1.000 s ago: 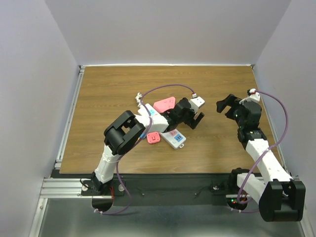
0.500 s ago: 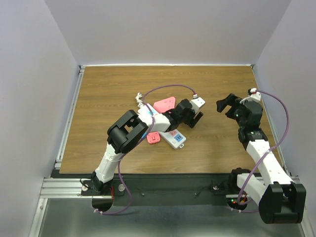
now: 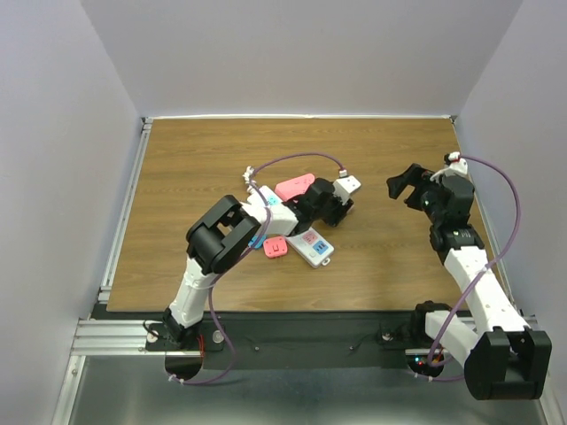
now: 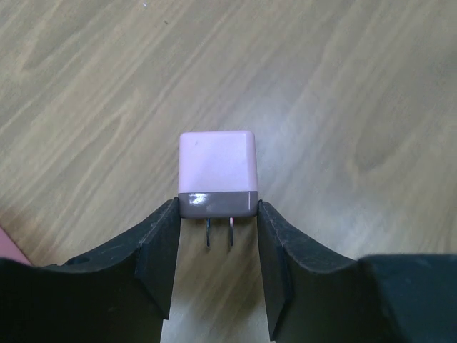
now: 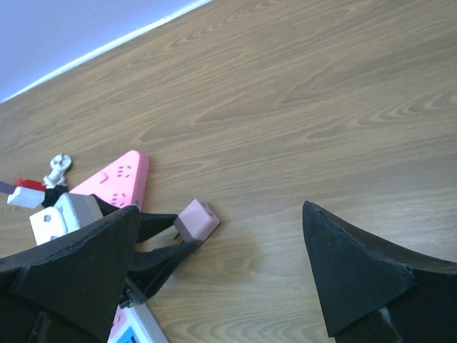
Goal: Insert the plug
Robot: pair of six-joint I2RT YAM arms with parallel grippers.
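Observation:
The plug (image 4: 217, 174) is a pale pink cube with a grey base and two metal prongs that point back between my left fingers. It rests on the wooden table (image 3: 195, 177). My left gripper (image 4: 218, 207) is shut on the plug, both pads pressing the sides of its grey base. From above the plug (image 3: 351, 185) sticks out past the left gripper (image 3: 340, 198). In the right wrist view the plug (image 5: 196, 220) lies at the tips of the left fingers (image 5: 161, 246). My right gripper (image 3: 404, 187) hovers open to the plug's right, holding nothing.
A pink triangular socket block (image 3: 294, 187) lies just behind the left wrist. A white power strip (image 3: 312, 245) with pink and blue sockets and a small pink piece (image 3: 275, 247) sit nearer the arm bases. A purple cable (image 3: 301, 158) arcs over the left arm.
The left jaws have come together from wide open onto the plug's base. The left arm pulled in slightly. The right arm shifted a little and stays open.

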